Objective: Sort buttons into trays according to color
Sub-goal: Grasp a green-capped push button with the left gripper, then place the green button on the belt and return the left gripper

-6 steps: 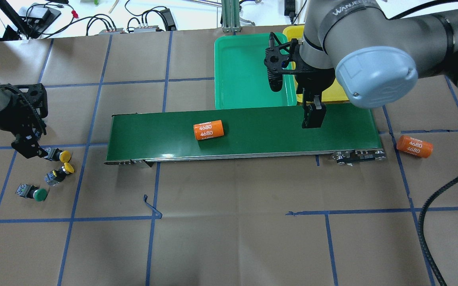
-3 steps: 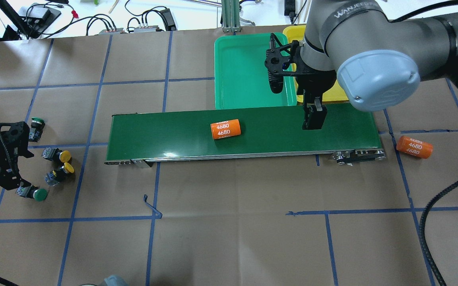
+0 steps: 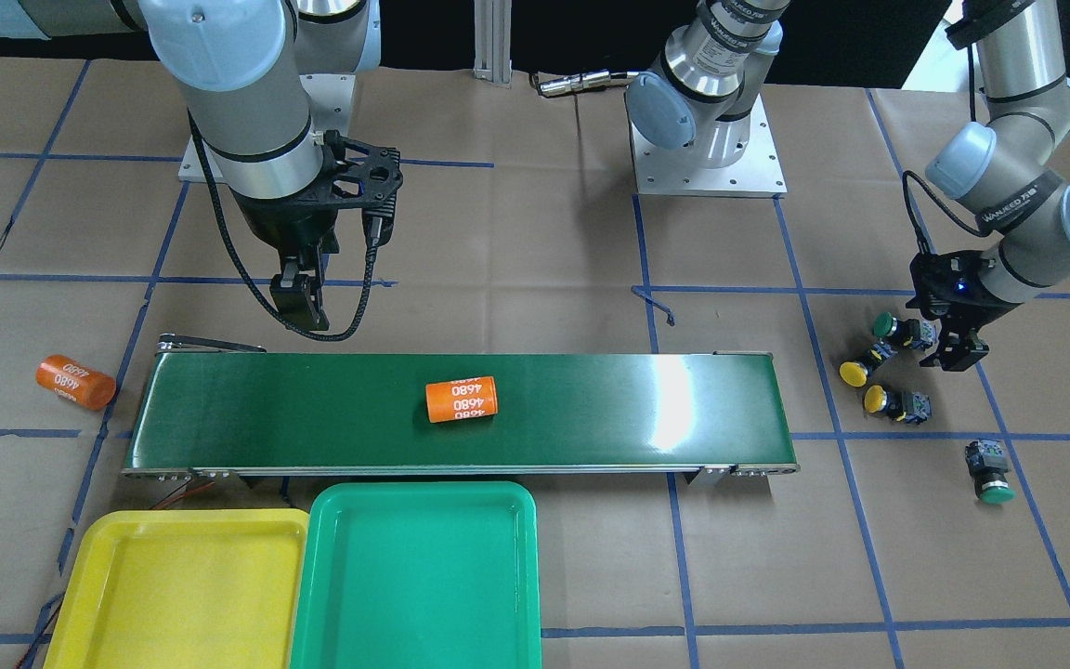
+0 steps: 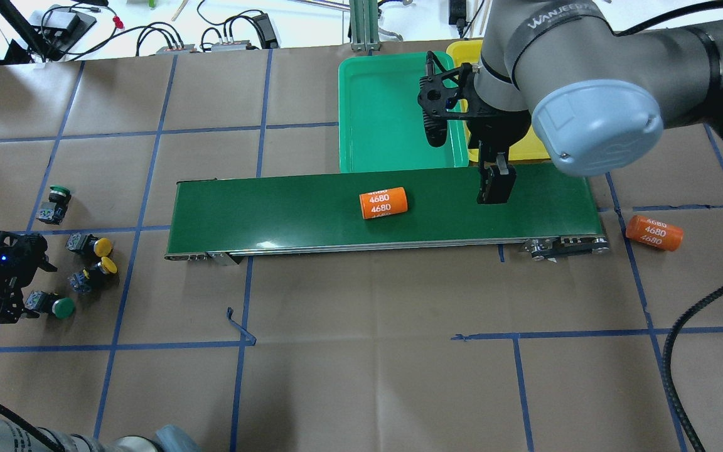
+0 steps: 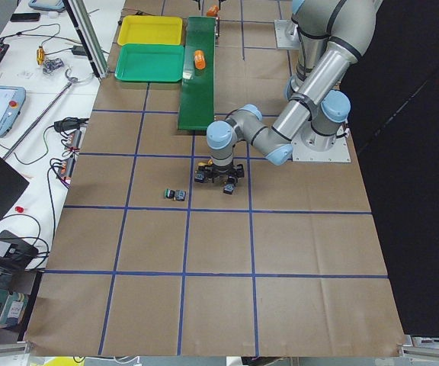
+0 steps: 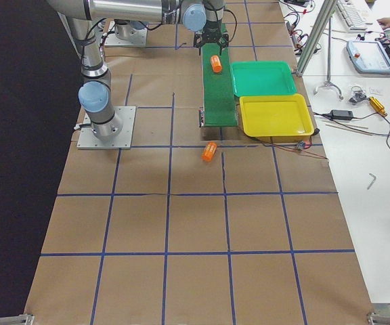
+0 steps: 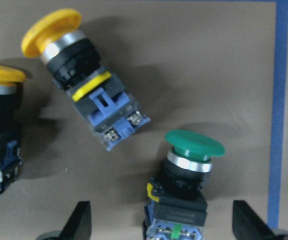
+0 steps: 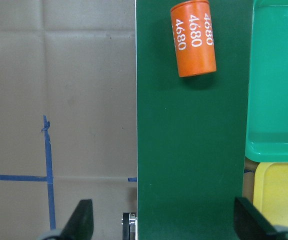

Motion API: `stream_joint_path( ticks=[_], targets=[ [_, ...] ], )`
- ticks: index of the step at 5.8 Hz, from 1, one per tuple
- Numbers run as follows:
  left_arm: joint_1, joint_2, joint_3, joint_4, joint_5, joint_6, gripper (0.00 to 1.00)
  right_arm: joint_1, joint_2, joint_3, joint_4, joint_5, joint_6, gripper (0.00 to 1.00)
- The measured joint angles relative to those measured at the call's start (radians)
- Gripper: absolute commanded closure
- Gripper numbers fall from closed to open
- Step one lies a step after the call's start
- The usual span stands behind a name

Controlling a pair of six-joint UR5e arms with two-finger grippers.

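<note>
Four buttons (image 4: 88, 243) on table (image 4: 361, 376), left gripper (image 7: 164, 225) wide around one green button (image 7: 186, 180), right gripper (image 8: 165, 222) wide above conveyor belt (image 8: 194, 150).

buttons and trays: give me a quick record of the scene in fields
green buttons: two, on the table, none in a tray
yellow buttons: two, on the table
green tray: empty
yellow tray: empty
left gripper: jaws open, flanking one green button
right gripper: jaws open, empty, above the belt
orange cylinders: one on belt, one on table

Bright, even light; soft shadows; glare on belt (image 3: 581, 413).
</note>
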State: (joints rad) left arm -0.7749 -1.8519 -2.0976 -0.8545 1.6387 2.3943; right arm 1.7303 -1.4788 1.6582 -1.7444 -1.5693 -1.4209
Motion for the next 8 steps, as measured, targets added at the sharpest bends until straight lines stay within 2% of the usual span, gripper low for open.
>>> stream_joint_path(
  ticks=[1, 2, 5, 7, 8],
  targets=[
    [0.011, -0.021, -0.004, 0.010, -0.002, 0.019, 0.86, 0.000, 0.000, 0.000, -0.001, 0.000, -0.001, 0.00],
    [0.014, -0.030, -0.006, 0.017, -0.003, 0.021, 1.00, 0.000, 0.000, 0.000, -0.002, 0.001, -0.001, 0.00],
    [0.006, 0.000, 0.030, 0.004, -0.022, -0.060, 1.00, 0.001, 0.000, 0.001, -0.003, 0.001, -0.001, 0.00],
    [-0.070, 0.046, 0.165, -0.174, -0.078, -0.210, 1.00, 0.000, 0.000, 0.004, -0.004, 0.002, -0.001, 0.00],
    [-0.174, 0.057, 0.228, -0.226, -0.093, -0.292, 1.00, 0.000, 0.000, 0.007, -0.004, 0.002, -0.001, 0.00]
  ],
)
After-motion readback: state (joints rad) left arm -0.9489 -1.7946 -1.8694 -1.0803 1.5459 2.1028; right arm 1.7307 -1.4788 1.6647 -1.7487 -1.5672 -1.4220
